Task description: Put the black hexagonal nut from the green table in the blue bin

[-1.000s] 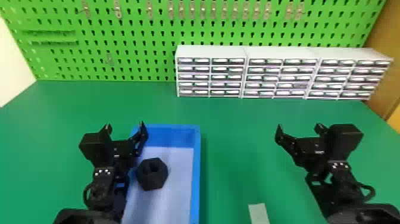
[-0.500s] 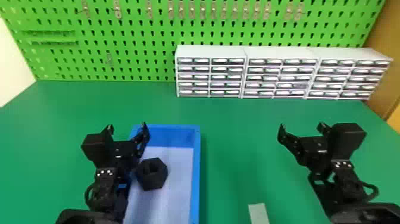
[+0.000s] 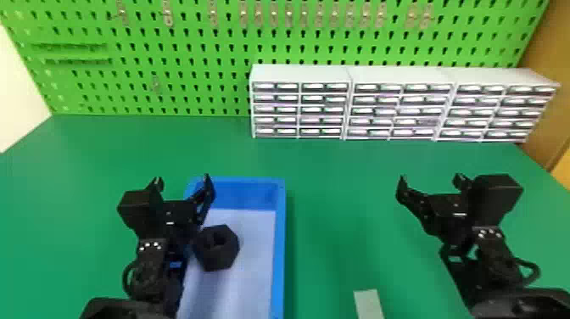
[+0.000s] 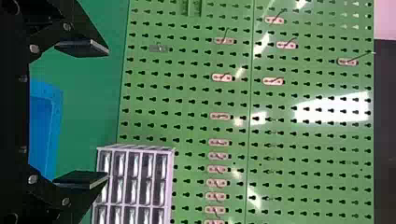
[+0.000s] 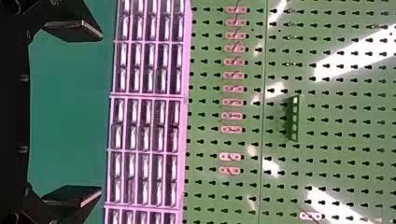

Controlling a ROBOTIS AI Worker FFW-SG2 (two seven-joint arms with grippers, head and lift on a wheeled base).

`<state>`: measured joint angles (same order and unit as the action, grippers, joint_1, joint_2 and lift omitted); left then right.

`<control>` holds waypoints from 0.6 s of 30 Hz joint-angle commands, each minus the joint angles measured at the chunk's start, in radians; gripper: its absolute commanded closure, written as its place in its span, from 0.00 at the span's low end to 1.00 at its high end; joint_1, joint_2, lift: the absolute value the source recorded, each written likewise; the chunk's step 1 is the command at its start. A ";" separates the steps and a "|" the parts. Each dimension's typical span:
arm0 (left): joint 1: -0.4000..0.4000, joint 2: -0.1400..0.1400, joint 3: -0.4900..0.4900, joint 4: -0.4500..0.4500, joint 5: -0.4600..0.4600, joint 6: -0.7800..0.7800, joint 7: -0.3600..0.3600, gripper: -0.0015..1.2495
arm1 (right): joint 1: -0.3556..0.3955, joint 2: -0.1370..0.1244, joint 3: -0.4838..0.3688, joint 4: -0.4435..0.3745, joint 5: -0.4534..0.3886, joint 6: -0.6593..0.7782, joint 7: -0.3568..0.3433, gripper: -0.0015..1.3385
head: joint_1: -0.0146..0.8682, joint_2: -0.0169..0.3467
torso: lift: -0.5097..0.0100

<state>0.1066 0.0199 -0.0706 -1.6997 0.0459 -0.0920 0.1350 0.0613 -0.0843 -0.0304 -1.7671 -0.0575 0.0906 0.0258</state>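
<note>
Left tool (image 3: 182, 181), right tool (image 3: 431, 180) wide open, empty; nut (image 3: 213, 256) in bin (image 3: 278, 254), near left tool.

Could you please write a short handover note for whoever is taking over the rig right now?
Left gripper: open, empty, by the blue bin's left side.
Right gripper: open, empty, above the table's right part.
Black hexagonal nut: inside the blue bin, toward its left wall.
Done: nut is in the bin.
Left: apparently nothing, perhaps just parking the arms.
</note>
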 commanded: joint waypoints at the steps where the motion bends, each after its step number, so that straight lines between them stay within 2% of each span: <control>1: -0.001 -0.001 0.000 0.000 0.000 0.000 0.000 0.26 | -0.001 -0.002 0.001 0.000 0.002 0.001 0.000 0.11 | 0.76 0.20 | 0.80; 18: -0.002 -0.001 0.002 0.000 0.000 0.000 0.000 0.26 | -0.005 -0.006 0.007 0.006 0.001 0.008 0.000 0.11 | 0.76 0.20 | 0.80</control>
<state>0.1058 0.0195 -0.0683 -1.6997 0.0460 -0.0920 0.1350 0.0570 -0.0887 -0.0242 -1.7620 -0.0554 0.0978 0.0260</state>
